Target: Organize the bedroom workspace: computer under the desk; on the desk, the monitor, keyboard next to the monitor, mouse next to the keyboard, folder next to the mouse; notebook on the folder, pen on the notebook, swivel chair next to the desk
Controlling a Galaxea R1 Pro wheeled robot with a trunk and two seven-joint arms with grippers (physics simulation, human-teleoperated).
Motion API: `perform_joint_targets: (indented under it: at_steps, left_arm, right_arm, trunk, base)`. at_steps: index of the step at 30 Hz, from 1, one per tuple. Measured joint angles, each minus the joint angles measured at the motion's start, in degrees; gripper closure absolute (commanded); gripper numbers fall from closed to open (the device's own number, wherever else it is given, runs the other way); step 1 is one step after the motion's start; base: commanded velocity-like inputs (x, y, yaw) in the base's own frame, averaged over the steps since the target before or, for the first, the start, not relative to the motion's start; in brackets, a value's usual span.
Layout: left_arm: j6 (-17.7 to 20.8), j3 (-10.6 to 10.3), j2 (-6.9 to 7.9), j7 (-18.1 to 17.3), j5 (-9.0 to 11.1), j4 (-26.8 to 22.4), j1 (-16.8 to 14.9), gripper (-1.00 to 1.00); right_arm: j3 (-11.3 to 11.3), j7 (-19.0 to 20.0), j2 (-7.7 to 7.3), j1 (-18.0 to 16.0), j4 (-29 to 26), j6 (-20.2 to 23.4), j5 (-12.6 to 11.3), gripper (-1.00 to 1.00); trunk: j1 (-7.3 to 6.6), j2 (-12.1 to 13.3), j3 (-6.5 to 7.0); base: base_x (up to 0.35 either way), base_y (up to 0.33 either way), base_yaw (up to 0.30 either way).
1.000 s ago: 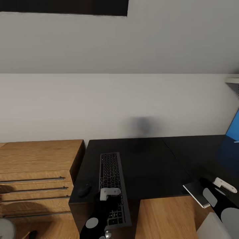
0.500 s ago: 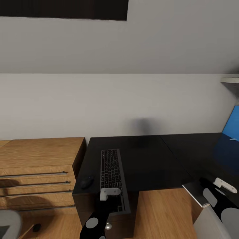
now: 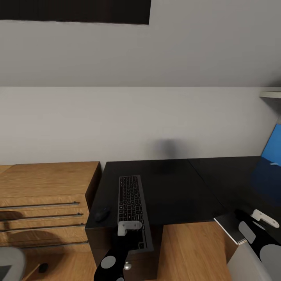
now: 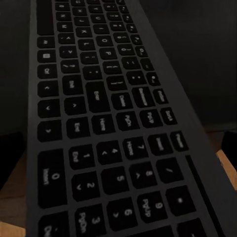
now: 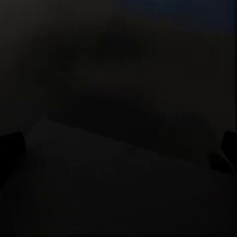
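The black-keyed keyboard [image 3: 130, 203] lies lengthwise on the glossy black desk [image 3: 175, 187], with its near end sticking out past the front edge. My left gripper [image 3: 129, 231] sits over that near end. In the left wrist view the keys [image 4: 108, 123] run between fingers set wide apart, so it looks open. A small black mouse [image 3: 102, 213] rests to the left of the keyboard. The grey notebook [image 3: 230, 228] juts off the desk's right wing, and my right gripper [image 3: 249, 220] appears open at it. The right wrist view is too dark to show more.
A light wooden dresser [image 3: 47, 183] with bar handles butts against the desk's left end. A blue monitor screen [image 3: 273, 148] stands at the far right. Part of a grey chair seat [image 3: 9, 261] shows at the lower left, and wood floor [image 3: 191, 249] lies below the desk's inner corner.
A second ago the view pulled back from the desk. The keyboard and mouse stayed on the desk, while the notebook kept its place at my right gripper. Nothing has changed in the last half second.
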Motion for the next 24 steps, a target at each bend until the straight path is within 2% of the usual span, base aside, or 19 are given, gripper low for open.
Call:
perform_joint_targets:
  at_steps: [24]
  left_arm:
    - [0.0,-0.1,-0.03,0.0,0.0,0.0,0.0,-1.0]
  right_arm:
    - [-0.1,0.0,0.0,0.0,-0.3,-0.4,-0.1,-1.0]
  trunk:
    - [-5.27,9.6,4.31]
  base:
    - [0.0,0.0,0.0]
